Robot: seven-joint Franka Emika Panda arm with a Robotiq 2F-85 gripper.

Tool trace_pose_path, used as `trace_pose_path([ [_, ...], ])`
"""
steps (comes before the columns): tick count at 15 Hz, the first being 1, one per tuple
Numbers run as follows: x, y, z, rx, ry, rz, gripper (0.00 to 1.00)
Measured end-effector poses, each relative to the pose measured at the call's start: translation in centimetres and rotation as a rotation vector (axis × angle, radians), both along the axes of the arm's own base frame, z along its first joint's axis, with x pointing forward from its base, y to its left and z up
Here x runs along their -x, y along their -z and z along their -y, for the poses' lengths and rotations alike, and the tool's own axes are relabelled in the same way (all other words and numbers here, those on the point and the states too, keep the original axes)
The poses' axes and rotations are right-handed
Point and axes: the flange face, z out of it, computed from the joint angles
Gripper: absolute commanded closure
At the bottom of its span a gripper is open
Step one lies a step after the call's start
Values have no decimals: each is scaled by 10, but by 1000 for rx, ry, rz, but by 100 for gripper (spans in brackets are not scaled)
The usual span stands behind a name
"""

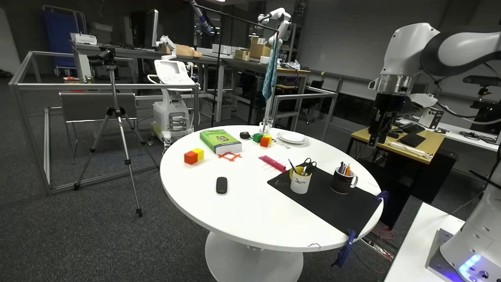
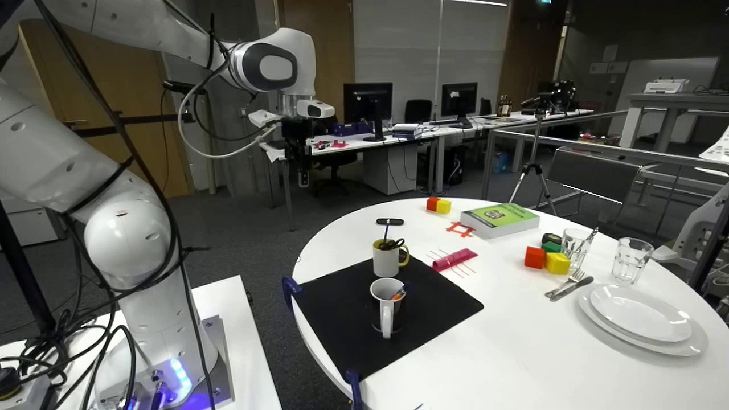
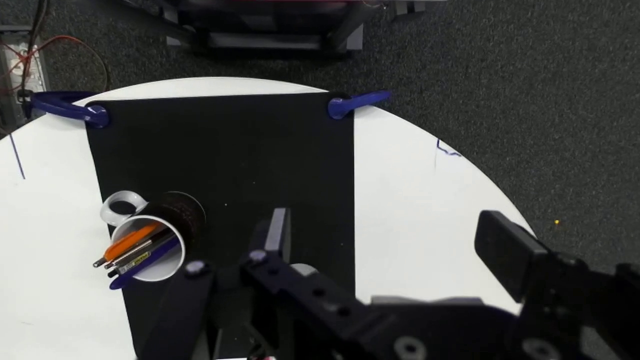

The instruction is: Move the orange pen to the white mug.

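The orange pen leans in the dark mug with the white handle, lower left in the wrist view, its outer end reaching in that frame past the left edge of the black mat. The white mug stands upright on the same mat, apart from the dark one, with scissors and a slim blue stick in it. The claw is spread wide and holds nothing, one finger at centre and one at right of the wrist view; in both exterior views it hangs well above the bench. The bench's round rim curves across the top of the wrist view, a narrow white strip between it and the mat, and blue clamps sit over that rim at two mat corners. Right of the mat there, white surface runs out to the rim. The claw's linkage covers the lower middle of the wrist view; a pale curved piece beside it shows too little to identify. In an exterior view the pen is mostly hidden inside its mug, and the frame's bottom edge cuts off the bench.
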Motion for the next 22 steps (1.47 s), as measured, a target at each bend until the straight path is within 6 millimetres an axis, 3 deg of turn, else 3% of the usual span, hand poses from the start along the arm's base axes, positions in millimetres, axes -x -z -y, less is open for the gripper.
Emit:
trace_pose_path([
  [22, -94, 43, 47, -71, 163, 195, 0],
])
